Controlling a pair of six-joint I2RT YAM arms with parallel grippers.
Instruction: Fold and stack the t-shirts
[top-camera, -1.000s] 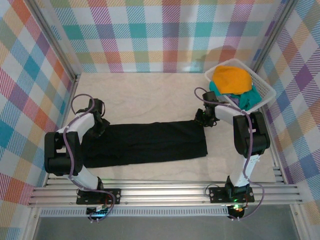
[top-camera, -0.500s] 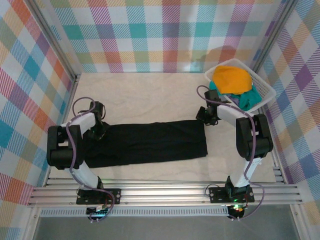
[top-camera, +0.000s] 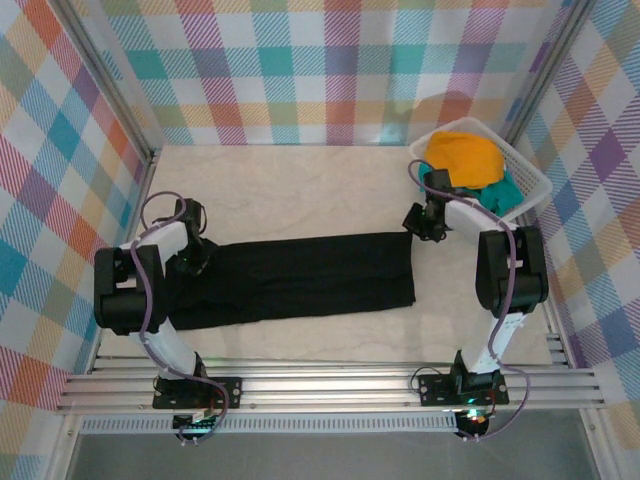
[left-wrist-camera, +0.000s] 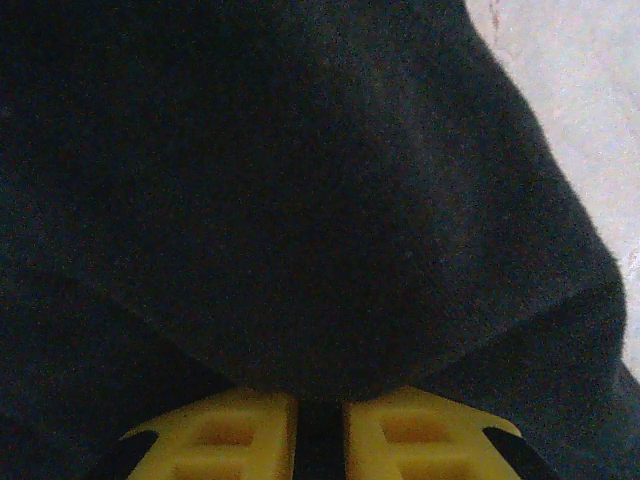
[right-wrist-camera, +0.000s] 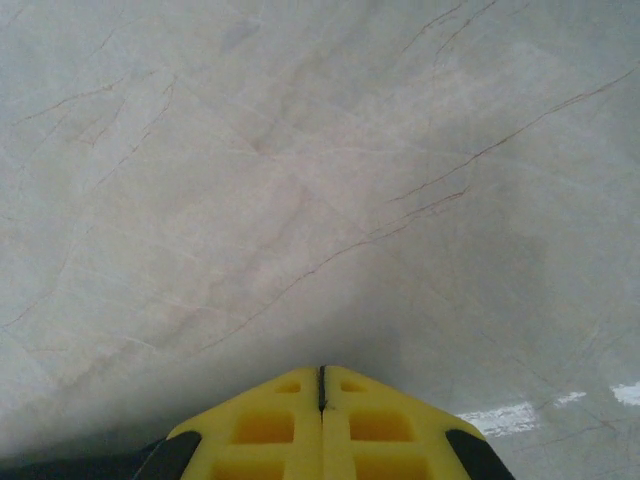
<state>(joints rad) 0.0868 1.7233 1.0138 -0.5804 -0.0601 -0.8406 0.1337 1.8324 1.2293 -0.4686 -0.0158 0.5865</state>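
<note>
Cloth of the black t-shirt (top-camera: 300, 280) lies in a long left-to-right band across the near half of the table (top-camera: 300, 190), left end pinched by the left gripper (left-wrist-camera: 320, 425), far right corner beside the clenched, empty right gripper (right-wrist-camera: 321, 395).

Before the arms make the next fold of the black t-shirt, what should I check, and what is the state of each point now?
1. left gripper closed on black t-shirt, left end: ok.
2. right gripper holding cloth: not ok; shut with nothing in it, above bare table.
3. Shirt lying flat in one long band: ok.
4. orange t-shirt inside basket, apart from the black one: ok.
5. Sleeves tucked in: cannot tell.
</note>
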